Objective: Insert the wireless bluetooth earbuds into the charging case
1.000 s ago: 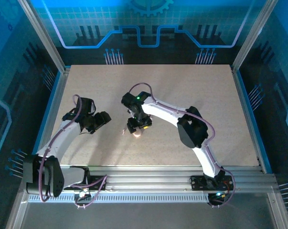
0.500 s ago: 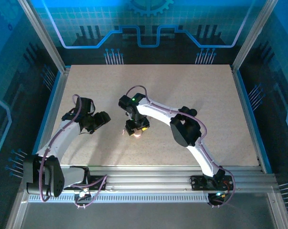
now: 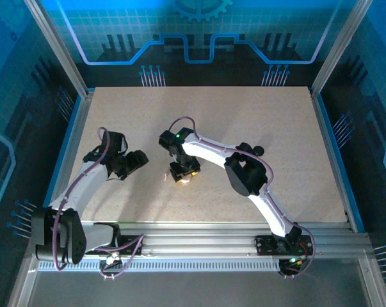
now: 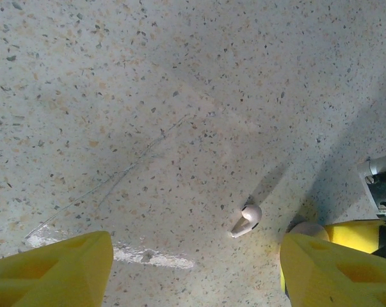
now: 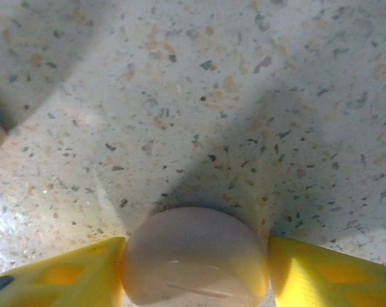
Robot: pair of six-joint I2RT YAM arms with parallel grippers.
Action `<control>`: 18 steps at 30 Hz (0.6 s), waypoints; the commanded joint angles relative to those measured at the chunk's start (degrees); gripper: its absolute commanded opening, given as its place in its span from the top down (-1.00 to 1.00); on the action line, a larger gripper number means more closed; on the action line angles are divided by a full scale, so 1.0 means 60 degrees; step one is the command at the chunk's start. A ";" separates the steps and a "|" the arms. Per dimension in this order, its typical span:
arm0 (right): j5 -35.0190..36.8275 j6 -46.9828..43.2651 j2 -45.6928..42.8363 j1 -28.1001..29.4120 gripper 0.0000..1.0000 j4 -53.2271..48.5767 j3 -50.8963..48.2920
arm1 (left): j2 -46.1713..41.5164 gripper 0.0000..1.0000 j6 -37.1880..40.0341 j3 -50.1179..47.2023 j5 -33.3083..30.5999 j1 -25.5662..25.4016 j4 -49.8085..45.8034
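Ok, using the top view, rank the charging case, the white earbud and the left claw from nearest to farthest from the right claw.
1. The charging case, between the right claw fingers.
2. The earbud, just to its left.
3. The left claw, farther left.

The right gripper sits low near the middle of the worktop, its arm stretched in from the near right corner. Just under it lies a small pink case, seemingly touching the fingers. The left gripper hangs apart, toward the left edge.
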 commanded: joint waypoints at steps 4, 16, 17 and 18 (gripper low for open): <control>0.0325 0.0227 0.0211 0.0061 -0.05 0.0073 -0.0246 | -0.0224 -0.40 0.0436 0.0158 0.0195 0.0128 -0.0150; 0.0406 0.1703 -0.3231 -0.0204 0.07 0.3765 -0.4261 | -0.0742 -0.27 0.0797 -0.0185 0.0919 -0.0127 0.0918; 0.0360 0.1854 -0.3574 -0.0254 0.08 0.4225 -0.4737 | -0.0888 -0.27 0.0881 -0.0256 0.0904 -0.0235 0.1095; 0.0337 0.1987 -0.3899 -0.0311 0.09 0.4615 -0.5133 | -0.1069 -0.27 0.0983 -0.0327 0.0860 -0.0375 0.1256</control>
